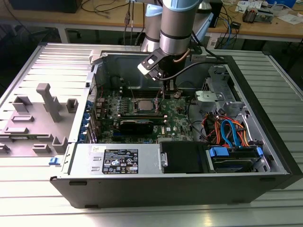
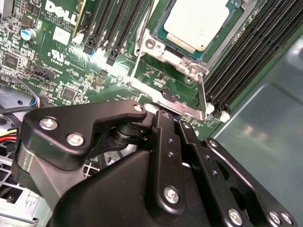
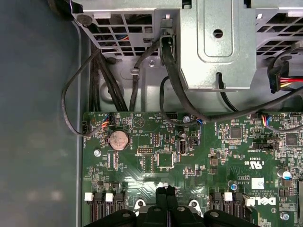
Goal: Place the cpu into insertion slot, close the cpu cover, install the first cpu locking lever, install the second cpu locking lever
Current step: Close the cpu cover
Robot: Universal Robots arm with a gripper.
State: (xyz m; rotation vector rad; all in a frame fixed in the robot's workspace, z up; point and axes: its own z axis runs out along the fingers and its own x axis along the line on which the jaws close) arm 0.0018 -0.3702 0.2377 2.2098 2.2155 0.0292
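Where the chip sits: chip (image 2: pixel 191 21) seated mid-motherboard (image 3: pixel 189 163).
Cover: cover (image 2: pixel 189 70) seemingly stands open beside it.
Fingers: fingers (image 3: pixel 161 196) clenched together, just beside the cover's edge.
Handling: probably light, stiff, fragile; grip edges only.

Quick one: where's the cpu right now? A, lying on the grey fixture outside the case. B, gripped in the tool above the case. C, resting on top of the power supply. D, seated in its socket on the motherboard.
D: in the second wrist view the cpu lies flat on the motherboard, the cpu cover raised beside it, with the tool off to one side of it.
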